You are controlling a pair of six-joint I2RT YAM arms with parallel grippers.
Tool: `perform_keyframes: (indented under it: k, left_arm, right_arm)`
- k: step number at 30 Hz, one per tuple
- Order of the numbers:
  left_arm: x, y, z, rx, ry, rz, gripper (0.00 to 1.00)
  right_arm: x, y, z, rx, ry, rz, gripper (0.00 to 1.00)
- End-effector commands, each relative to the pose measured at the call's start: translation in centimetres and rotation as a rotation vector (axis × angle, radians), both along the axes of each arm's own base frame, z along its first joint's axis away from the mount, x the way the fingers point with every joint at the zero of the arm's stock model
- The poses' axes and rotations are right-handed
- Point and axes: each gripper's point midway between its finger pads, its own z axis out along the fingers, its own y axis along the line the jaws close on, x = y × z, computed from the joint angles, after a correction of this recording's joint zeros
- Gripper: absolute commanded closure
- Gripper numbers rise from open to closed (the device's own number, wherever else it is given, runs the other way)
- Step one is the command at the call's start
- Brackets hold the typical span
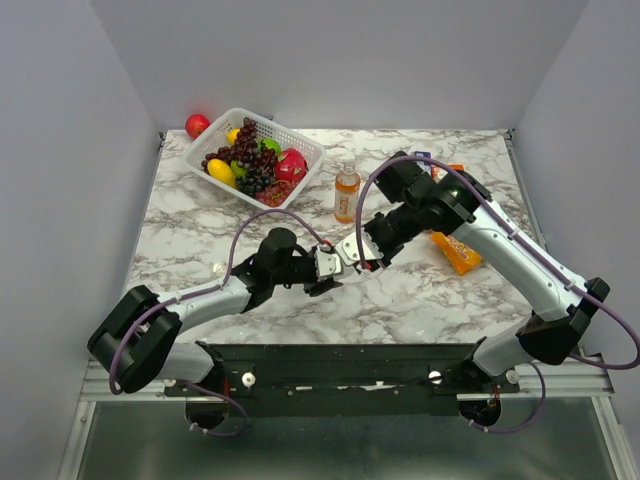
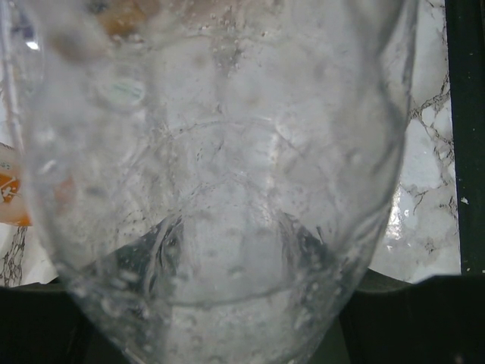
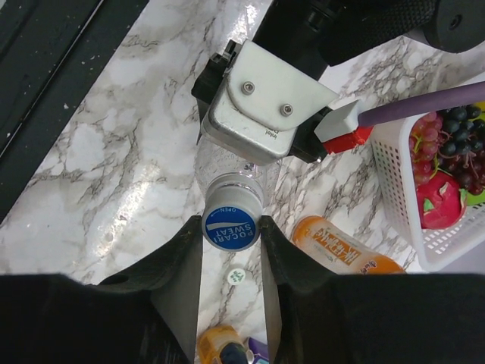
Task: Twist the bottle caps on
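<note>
The blue cap [image 3: 231, 225] sits on the neck of the clear bottle [image 3: 234, 189], which is held between the arms over the worktop [image 1: 430, 290]. The cap looks small, stiff and probably slick, so it is best taken across its rim. The bottle seems light and thin-walled and would squash under a hard squeeze. The right tool [image 1: 362, 257] pinches the cap from both sides. The left tool [image 1: 326, 267] is clamped round the bottle's body.

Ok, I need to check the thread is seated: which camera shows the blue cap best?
Right wrist: the blue cap faces the lens, printing legible, between the right fingers on the neck of the clear bottle. The top external view hides it among the arms; the left wrist view shows only the bottle's body.
</note>
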Motion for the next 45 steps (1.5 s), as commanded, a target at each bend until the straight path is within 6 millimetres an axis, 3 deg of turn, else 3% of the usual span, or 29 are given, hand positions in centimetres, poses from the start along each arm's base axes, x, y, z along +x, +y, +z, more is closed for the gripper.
perform_keyframes:
  k: [1, 13, 24, 33, 36, 40, 43, 45]
  left_arm:
    - [0.4, -1.0, 2.6, -0.072, -0.051, -0.028, 1.0]
    - [1.2, 0.3, 4.8, -0.183, -0.208, 0.064, 1.0]
    - [3.5, 0.4, 8.5, -0.263, -0.235, 0.197, 1.0]
    - [5.4, 0.6, 11.0, -0.337, -0.168, 0.328, 1.0]
    - [6.4, 0.7, 11.6, -0.347, -0.144, 0.398, 1.0]
    - [7.5, 1.0, 11.9, -0.354, -0.131, 0.472, 1.0]
    - [8.4, 1.4, 11.5, -0.329, -0.128, 0.537, 1.0]
    - [9.1, 1.8, 11.4, -0.319, -0.12, 0.59, 1.0]
  right_arm:
    - [-0.1, 0.3, -0.8, -0.022, 0.066, -0.061, 0.71]
    - [-1.0, 0.7, 1.0, 0.045, 0.255, -0.129, 0.74]
    - [-0.1, 1.2, 0.1, 0.031, 0.333, -0.262, 0.76]
    - [3.0, 2.4, -0.4, 0.034, 0.478, -0.649, 0.82]
    - [3.6, 2.6, -0.9, -0.01, 0.596, -0.848, 0.91]
    - [4.5, 3.0, -1.7, -0.071, 0.876, -1.103, 0.99]
    - [5.3, 3.3, -1.9, -0.078, 1.065, -1.214, 1.0]
    - [5.4, 3.9, -1.7, -0.069, 1.06, -1.192, 1.0]
